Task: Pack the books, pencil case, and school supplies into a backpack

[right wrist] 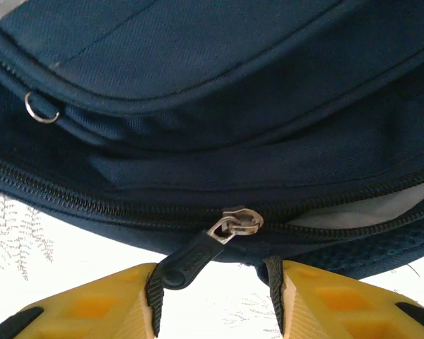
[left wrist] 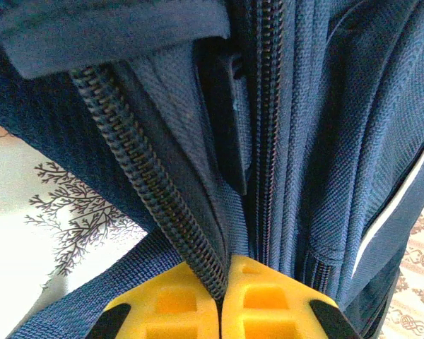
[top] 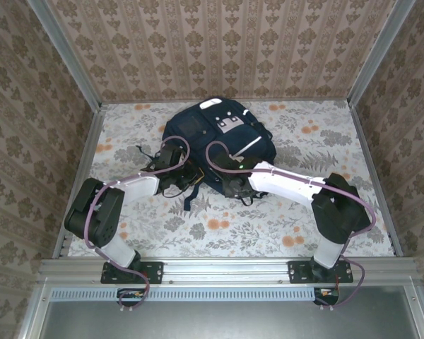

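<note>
On the left, my left tool [left wrist: 221,289] is pressed together on the zip track [left wrist: 155,187] of the navy backpack [top: 219,134], which lies mid-way across the worktop [top: 318,141], while my right tool [right wrist: 218,275] stands spread around the zipper pull [right wrist: 191,261], so I judge packing done and zipping unfinished.

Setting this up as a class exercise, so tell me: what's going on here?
Two robot arms work at the navy backpack on the table. The left gripper is shut, pinching the backpack's zipper track. The right gripper is open, its jaws either side of the zipper pull, not gripping it.
</note>
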`<move>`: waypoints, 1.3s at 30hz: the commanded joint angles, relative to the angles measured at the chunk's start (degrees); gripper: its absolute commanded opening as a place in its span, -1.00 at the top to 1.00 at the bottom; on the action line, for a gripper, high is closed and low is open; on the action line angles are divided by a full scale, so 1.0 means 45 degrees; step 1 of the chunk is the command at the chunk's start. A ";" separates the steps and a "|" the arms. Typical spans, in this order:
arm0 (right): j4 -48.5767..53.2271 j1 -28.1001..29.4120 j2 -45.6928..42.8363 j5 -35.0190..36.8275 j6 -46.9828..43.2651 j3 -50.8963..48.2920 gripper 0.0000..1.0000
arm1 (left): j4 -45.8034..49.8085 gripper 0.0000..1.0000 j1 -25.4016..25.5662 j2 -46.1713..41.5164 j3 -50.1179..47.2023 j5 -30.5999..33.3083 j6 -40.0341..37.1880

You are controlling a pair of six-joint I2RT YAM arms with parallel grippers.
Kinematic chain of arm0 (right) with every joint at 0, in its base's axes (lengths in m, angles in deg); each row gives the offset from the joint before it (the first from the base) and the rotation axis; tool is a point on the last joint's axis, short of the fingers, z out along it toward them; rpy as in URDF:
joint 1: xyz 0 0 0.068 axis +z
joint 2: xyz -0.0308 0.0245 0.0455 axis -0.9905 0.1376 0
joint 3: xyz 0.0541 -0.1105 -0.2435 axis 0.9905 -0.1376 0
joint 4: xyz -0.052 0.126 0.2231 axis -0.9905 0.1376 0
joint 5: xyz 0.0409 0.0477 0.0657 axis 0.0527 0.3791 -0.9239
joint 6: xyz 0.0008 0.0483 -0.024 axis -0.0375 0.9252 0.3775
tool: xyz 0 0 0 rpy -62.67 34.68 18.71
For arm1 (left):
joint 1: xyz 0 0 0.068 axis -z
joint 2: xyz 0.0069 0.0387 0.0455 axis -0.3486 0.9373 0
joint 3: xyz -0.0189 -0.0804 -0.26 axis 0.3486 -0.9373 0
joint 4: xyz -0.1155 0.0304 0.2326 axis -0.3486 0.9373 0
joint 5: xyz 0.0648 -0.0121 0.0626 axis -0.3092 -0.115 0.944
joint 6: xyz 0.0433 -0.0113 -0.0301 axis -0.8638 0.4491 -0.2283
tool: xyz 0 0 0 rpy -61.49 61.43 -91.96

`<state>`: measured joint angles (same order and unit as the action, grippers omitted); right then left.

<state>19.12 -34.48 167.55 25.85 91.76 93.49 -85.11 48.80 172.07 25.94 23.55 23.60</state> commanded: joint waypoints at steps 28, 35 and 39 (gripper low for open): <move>0.1041 0.0195 0.0704 0.1030 -0.1455 0.0517 0.35 | -0.0286 0.94 -0.0122 -0.0526 -0.0084 -0.0190 -0.0260; 0.1369 0.0184 0.1117 0.1025 -0.2494 0.0790 0.43 | -0.0126 0.94 -0.0138 -0.0587 -0.0081 -0.0098 -0.0278; 0.1514 0.0194 0.1317 0.1171 -0.3172 0.0804 0.44 | -0.0062 0.95 -0.0140 -0.0608 -0.0111 -0.0041 -0.0280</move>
<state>23.97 -33.82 171.83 31.09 81.29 96.04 -85.77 48.70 171.86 25.28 23.50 23.60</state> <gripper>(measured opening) 0.283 0.058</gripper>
